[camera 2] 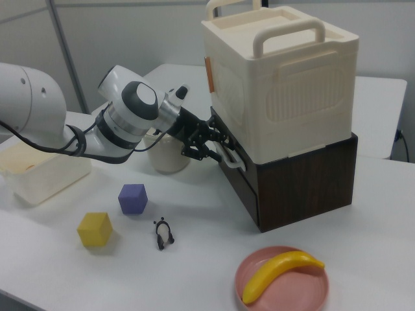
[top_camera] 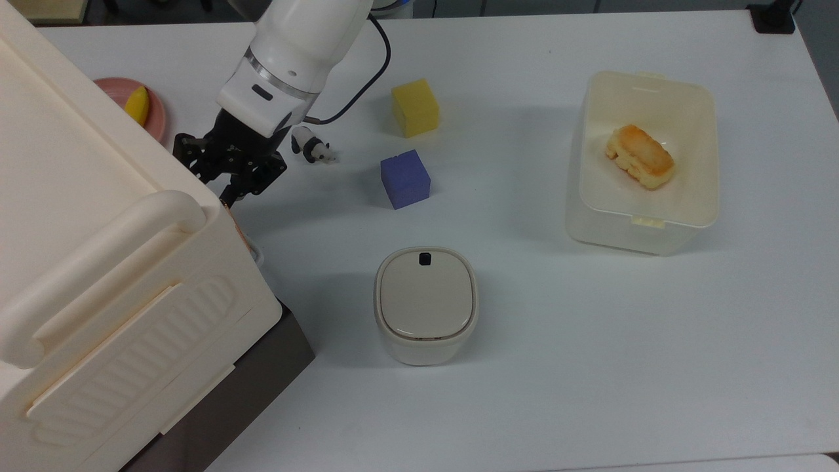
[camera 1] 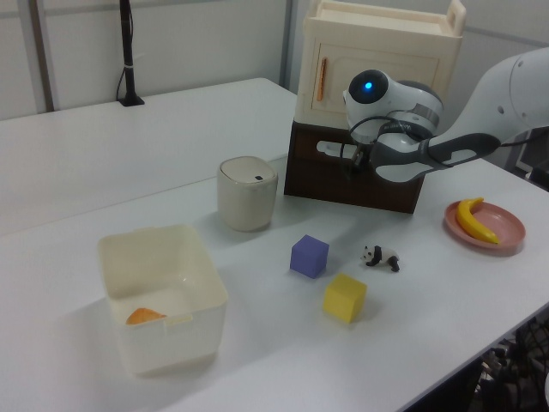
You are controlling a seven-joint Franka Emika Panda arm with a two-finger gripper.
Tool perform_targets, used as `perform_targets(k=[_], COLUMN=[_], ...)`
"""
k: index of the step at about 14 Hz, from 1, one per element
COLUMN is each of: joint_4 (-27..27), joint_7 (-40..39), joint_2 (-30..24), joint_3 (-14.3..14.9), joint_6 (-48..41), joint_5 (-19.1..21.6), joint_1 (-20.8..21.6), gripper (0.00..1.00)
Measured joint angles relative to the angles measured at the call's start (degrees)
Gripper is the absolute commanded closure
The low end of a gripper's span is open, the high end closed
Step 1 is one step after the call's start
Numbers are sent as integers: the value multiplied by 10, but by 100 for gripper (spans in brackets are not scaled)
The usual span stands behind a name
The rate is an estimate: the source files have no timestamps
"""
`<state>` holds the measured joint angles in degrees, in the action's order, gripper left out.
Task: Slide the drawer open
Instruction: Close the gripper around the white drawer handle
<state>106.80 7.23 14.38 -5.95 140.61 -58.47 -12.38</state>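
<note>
The end effector (camera 2: pixel 209 144) is at the dark brown drawer (camera 2: pixel 235 173) front beneath the cream plastic box (camera 2: pixel 279 78), its fingers around the thin white loop handle (camera 2: pixel 230 153); how tightly they grip cannot be told. The drawer appears shut, flush with its cabinet on the white surface (top_camera: pixel 590 341), with a toy panda (camera 2: pixel 163 233) nearby.

- In the top view, the cream box (top_camera: pixel 98 275) hid nearly all of the drawer (top_camera: pixel 262 367) and ran off the frame's left edge.
- The end effector (camera 2: pixel 211 144) covered the handle (camera 2: pixel 232 157); its grip was too small to judge.
</note>
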Motion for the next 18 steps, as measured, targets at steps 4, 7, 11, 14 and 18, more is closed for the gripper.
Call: perform_targets(k=[4,7,11,14,18], joint_4=[0,1,3,4,4], joint_7=[0,0,0,0,0], joint_2=[0,0,1,2,3], joint_3=[-1,-1,-1,-1,-1], joint_6=[0,0,0,0,0], joint_5=[0,0,0,-9,-10], joint_1=[4,10,10,10,10], gripper=[47,50,58,66,76])
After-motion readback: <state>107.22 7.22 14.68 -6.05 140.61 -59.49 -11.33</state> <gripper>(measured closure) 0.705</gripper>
